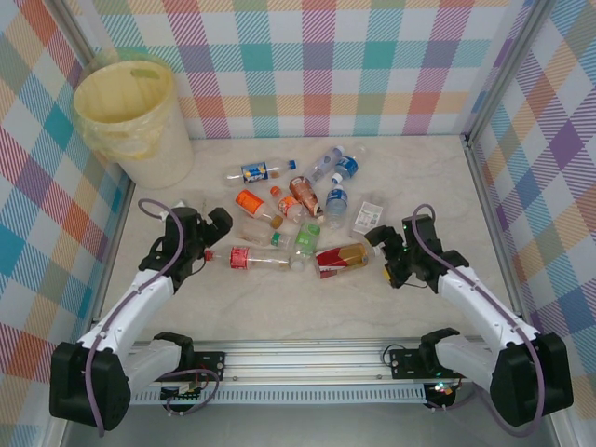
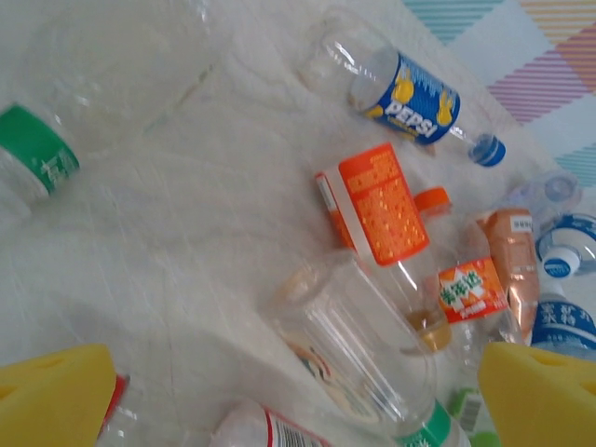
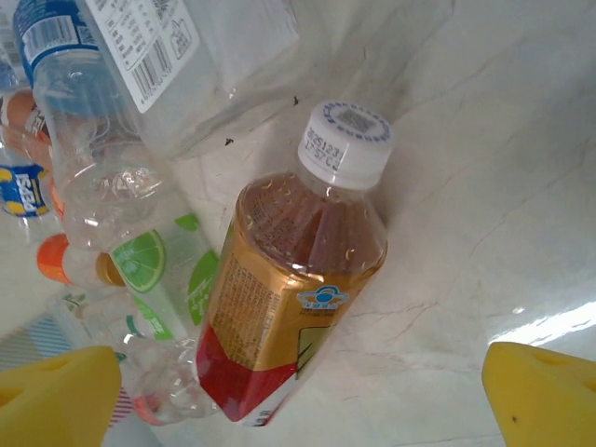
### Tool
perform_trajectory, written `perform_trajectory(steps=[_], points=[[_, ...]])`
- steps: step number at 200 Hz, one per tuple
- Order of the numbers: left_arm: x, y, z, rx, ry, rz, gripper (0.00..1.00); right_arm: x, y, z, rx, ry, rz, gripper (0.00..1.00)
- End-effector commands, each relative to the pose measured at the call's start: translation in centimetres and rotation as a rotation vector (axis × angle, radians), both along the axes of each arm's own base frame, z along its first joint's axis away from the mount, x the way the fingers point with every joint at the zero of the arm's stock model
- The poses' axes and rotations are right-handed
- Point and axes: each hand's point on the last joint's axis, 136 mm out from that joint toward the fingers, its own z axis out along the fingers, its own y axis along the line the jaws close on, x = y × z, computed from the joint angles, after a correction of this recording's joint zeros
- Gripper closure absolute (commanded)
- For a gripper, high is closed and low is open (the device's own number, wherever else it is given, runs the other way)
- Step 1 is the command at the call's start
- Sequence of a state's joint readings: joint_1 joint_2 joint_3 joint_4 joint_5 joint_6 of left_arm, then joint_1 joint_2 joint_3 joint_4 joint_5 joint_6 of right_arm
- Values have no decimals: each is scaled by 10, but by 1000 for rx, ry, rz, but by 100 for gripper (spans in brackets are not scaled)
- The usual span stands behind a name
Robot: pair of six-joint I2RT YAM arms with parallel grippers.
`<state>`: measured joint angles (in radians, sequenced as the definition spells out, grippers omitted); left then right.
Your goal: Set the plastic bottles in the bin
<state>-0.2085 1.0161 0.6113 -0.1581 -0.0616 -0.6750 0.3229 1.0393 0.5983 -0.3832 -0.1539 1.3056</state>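
The left tool [image 1: 207, 231] and right tool [image 1: 386, 244] are both spread wide and empty. Just left of the right tool lies a tea bottle [image 1: 341, 258], long axis across the counter [image 1: 428, 177]; its wrist view shows the white cap [image 3: 345, 140] clearly. Other plastic bottles [image 1: 304, 194] scatter beyond; the bin [image 1: 158, 149] stands far left.

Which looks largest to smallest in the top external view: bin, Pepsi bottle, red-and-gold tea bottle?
1. bin, by far the largest.
2-3. red-and-gold tea bottle and Pepsi bottle look about alike. The Pepsi one is longer and slimmer, so I can't rank them.
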Motion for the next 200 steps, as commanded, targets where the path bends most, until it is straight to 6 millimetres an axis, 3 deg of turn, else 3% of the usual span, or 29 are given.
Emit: perform_trajectory(steps=[1,60,113,200], points=[[-12,-14,-9,-73,42,-43,0,6,7,1,67,78,-143,0],[-9,-19,-3,-80,24,-71,0,18,38,-13,39,233,-122,0],[-10,-32,-5,-103,32,-136,0,34,39,-33,-40,277,-158,0],[-12,-58,-6,-98,51,-240,0,32,52,-72,-57,363,-145,10]])
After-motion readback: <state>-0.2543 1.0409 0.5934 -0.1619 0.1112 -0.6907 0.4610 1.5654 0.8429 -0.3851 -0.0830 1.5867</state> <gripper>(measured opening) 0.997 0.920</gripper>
